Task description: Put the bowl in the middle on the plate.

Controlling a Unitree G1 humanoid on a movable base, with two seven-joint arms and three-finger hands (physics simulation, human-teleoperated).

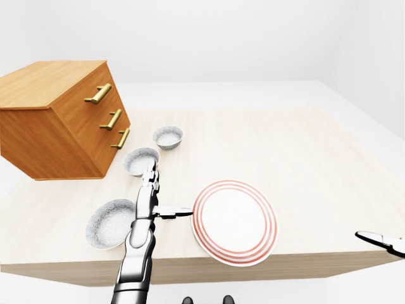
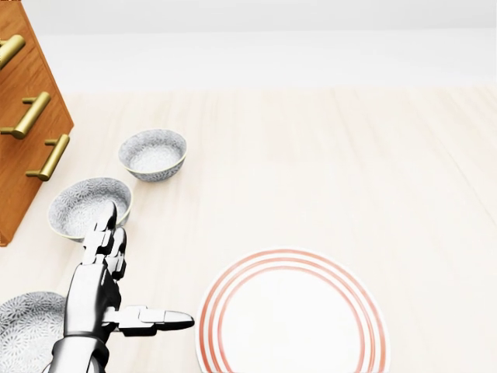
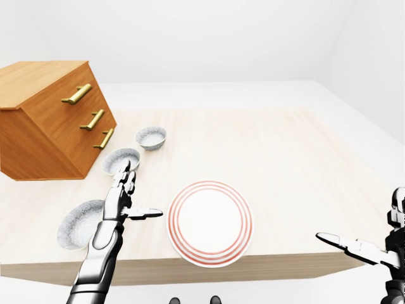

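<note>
Three patterned grey bowls stand in a slanting row on the left of the pale wooden table (image 2: pixel 334 163). The middle bowl (image 2: pixel 89 206) sits between a far bowl (image 2: pixel 153 154) and a near bowl (image 2: pixel 27 326) cut off at the bottom left of the head view. A white plate (image 2: pixel 291 318) with red rings lies at the bottom centre, bare. My left hand (image 2: pixel 144 268) is open, fingers pointing up at the middle bowl's near rim, thumb stretched toward the plate. My right hand (image 3: pixel 370 231) hangs open off the table's lower right corner in the right-eye view.
A wooden chest of drawers (image 1: pixel 57 126) with brass handles stands on the table's left side, close beside the far and middle bowls. The table's near edge (image 1: pixel 253 269) runs just below the plate.
</note>
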